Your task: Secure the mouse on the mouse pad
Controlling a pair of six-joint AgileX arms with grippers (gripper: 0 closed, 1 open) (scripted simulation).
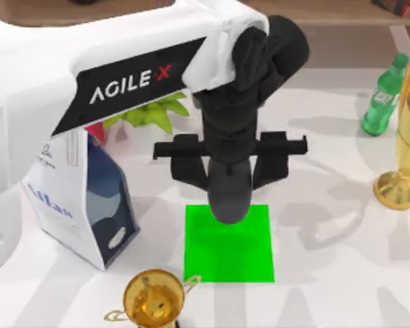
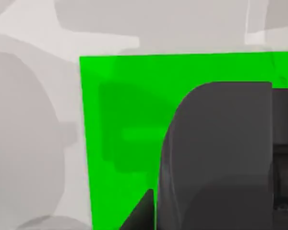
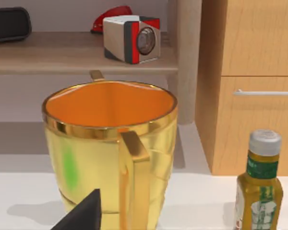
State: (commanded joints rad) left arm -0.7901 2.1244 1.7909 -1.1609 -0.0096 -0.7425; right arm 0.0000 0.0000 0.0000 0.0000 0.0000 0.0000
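The mouse pad is a flat bright green square at the table's front centre. My left arm reaches over the table, and its gripper hangs over the pad's far edge. It is shut on the mouse, a dark grey oval body that points down toward the pad. In the left wrist view the mouse sits between dark fingers above the mouse pad, on which a faint shadow lies. My right gripper is parked at the right, close to a gold trophy cup.
A white and blue carton stands left of the pad, with a potted plant behind it. A gold trophy sits at the front edge. At the right are a green bottle and another gold trophy.
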